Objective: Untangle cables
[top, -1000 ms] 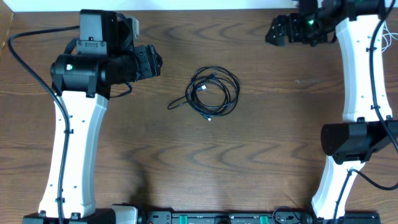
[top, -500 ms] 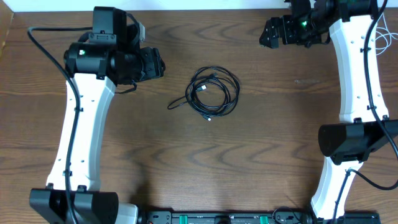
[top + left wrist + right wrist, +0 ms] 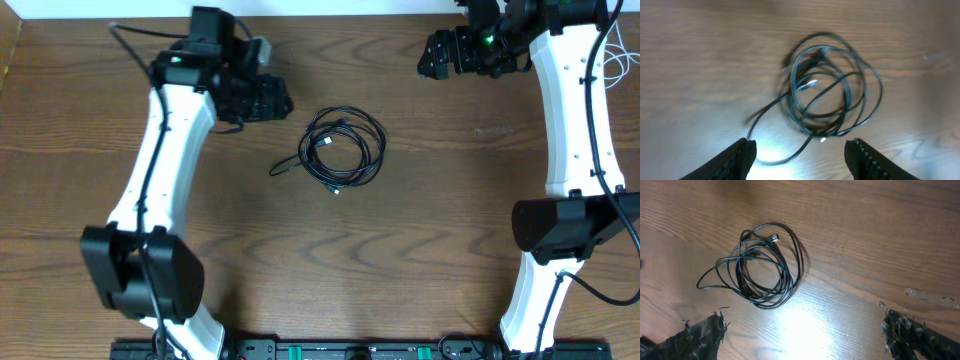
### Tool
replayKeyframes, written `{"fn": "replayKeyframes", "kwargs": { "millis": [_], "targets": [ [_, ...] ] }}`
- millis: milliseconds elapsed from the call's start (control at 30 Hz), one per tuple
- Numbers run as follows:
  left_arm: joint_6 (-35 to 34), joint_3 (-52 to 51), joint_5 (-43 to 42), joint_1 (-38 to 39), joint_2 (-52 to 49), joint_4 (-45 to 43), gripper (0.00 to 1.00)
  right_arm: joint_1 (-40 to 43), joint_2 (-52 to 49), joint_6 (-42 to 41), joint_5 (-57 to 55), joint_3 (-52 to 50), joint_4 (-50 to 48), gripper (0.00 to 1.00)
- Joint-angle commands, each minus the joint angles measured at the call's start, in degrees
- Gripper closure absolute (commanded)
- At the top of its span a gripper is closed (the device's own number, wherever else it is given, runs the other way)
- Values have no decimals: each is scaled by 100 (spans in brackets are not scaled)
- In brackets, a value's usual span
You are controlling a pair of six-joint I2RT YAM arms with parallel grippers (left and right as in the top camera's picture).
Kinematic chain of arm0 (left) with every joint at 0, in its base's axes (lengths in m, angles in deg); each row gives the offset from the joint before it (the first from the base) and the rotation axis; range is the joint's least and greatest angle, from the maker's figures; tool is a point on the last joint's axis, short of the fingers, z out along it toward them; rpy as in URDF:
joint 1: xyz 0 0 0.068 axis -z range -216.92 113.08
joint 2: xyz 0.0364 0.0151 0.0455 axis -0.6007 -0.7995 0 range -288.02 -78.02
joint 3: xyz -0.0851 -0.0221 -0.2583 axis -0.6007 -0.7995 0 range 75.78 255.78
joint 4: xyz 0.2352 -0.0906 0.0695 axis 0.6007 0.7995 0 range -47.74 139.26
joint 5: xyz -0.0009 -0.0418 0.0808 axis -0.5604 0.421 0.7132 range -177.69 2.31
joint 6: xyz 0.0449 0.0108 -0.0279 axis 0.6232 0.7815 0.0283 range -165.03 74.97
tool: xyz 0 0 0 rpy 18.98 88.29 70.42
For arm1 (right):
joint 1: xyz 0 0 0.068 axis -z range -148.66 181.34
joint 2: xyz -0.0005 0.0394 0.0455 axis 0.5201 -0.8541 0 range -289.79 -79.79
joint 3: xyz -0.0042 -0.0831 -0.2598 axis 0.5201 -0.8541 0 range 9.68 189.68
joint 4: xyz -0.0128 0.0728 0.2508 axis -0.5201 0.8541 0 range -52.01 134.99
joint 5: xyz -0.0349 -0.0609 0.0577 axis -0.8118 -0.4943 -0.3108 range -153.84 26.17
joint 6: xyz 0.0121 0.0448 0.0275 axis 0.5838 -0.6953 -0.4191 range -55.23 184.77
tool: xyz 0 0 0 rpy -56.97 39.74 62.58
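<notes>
Cables (image 3: 342,150) lie as one loose black coil of several overlapping loops near the middle of the wooden table (image 3: 430,240), flat on the surface and touched by neither arm. One bent loop trails out of the coil toward the left arm's side; a plug end lies inside the loops. How many separate cords make up the bundle cannot be told. The left gripper (image 3: 283,102) hovers near the coil's upper left, apart from it. Its wrist view shows its two fingers (image 3: 742,157) spread wide with nothing between them, the coil lying beyond the tips. The right gripper (image 3: 432,56) sits well apart from the coil, near the table's far edge on the right. Its jaws are likewise parted wide and hold nothing in its wrist view, where the coil shows ahead and to the left.
</notes>
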Motion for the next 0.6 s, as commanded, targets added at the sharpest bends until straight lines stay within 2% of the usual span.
{"fn": "replayKeyframes", "kwargs": {
  "millis": [0, 200, 433, 500, 567],
  "targets": [
    [284, -28, -417, 256, -417, -243, 38, -24, -63, 50, 26, -26, 13, 1],
    [776, -28, -396, 640, -1150, -564, 40, 17, -63, 111, -79, -26, 4, 1],
    [813, -28, -389, 745, -1685, -815, 40, 17, -63, 177, -144, -26, 11, 1],
    [813, -28, -391, 745, -1832, -824, 49, 17, -63, 177, -142, -26, 11, 1],
    [811, -28, -393, 745, -1932, -822, 67, 17, -63, 177, -142, -26, 9, 1]
  ]
}}
